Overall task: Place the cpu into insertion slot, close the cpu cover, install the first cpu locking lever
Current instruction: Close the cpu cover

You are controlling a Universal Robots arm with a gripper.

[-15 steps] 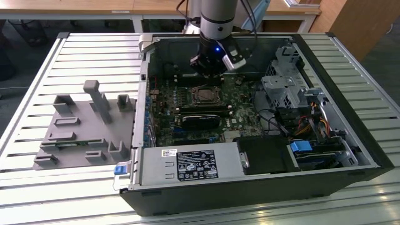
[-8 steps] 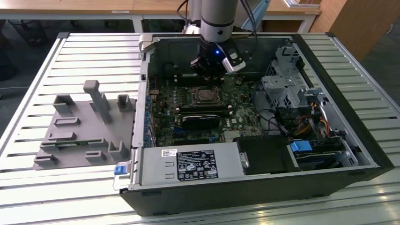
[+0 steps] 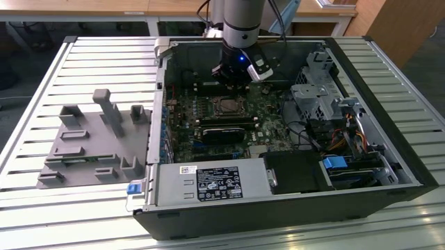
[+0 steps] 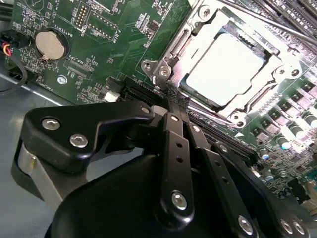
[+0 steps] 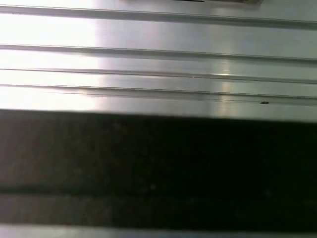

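A: Biggest first. What sits under the pincer?

B: Silvery slatted aluminium table [image 3: 62, 219], with the open black metal computer case [image 3: 278, 213] on it. The grey robot arm [image 3: 243, 21] drops into the case, its upper part cut off. The black two-fingered pincer [image 3: 235, 79] hangs low over the board, at the opposite end of the case from the silver labelled power supply box [image 3: 208, 182].

A: Outside the case?

B: Grey moulded plastic fixture tray [image 3: 83, 140], well apart from the pincer, toward the exterior view's left.

A: First wrist view?

B: Bright slats, then a broad dark band [image 5: 158, 158]. Cannot tell what the band is.

A: Pincer state?

B: In the second wrist view the fingers [image 4: 174, 144] are drawn together at the tips, with no gap seen. The black linkage hides much of the green circuit board [image 4: 124, 34] near it.

A: And the task's things?

B: The square black insertion slot [image 4: 173, 47] with its silvery rim lies just beyond the tips, by one corner; touching or not, cannot tell. The thin silvery square metal cpu cover [image 4: 250, 106] lies flat over it. The small flat square pale-topped cpu [image 4: 223, 67] shows through the cover's window, seated in the slot. Glare washes out the far rim, so I cannot tell how the levers stand.

A: Smallest?

B: Round silver coin battery [image 4: 51, 45], off to the side of the pincer's knuckle.
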